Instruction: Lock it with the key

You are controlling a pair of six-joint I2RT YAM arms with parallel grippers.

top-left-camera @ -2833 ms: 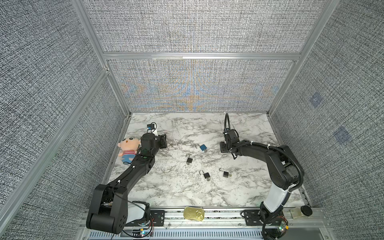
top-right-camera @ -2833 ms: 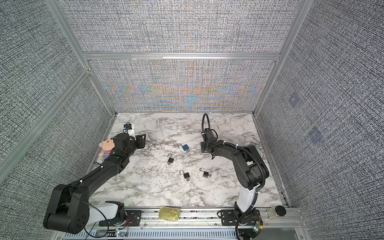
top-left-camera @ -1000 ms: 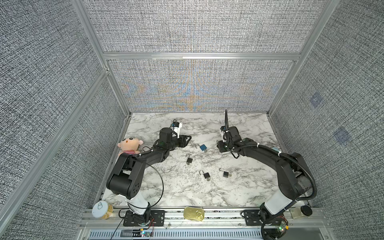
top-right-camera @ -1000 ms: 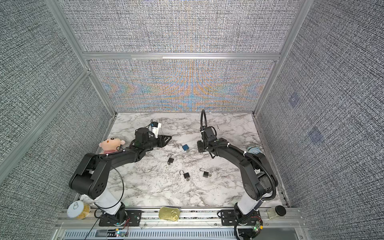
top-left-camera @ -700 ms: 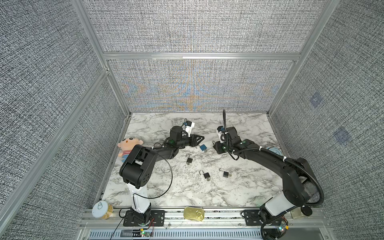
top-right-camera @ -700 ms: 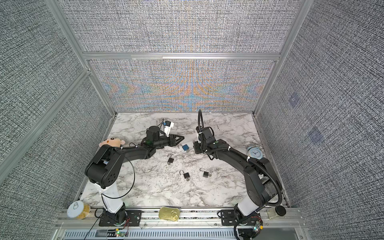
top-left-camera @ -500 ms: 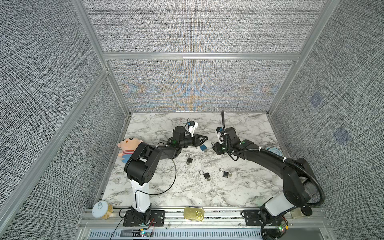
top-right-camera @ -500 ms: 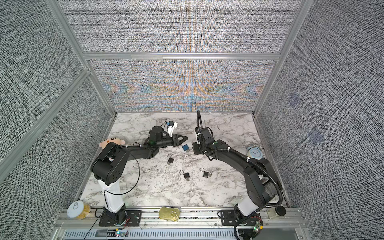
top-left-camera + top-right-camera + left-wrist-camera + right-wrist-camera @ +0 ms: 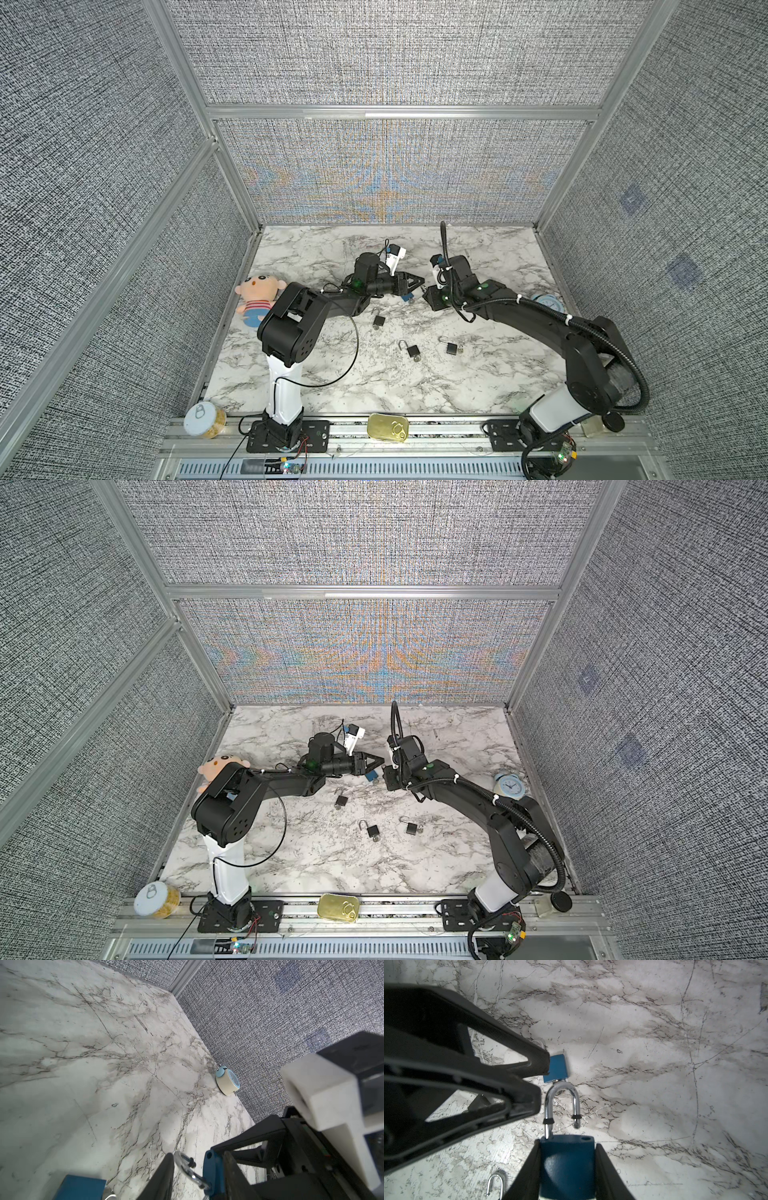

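Observation:
A blue padlock with its silver shackle swung open sits in my right gripper, which is shut on the lock's body. In both top views that gripper hovers low over the middle of the marble table. My left gripper points at it from the left. Its jaws stand open and its fingertips are right beside the shackle; whether they touch it I cannot tell. Keys show in the padlocks on the table.
A second blue padlock lies on the table under the left fingertips. Three black padlocks lie nearer the front. A doll is at the left wall and a blue clock at the right wall.
The left arm has swung from the doll's side to the table's middle, up to the held padlock. The right gripper has edged left toward it with the padlock.

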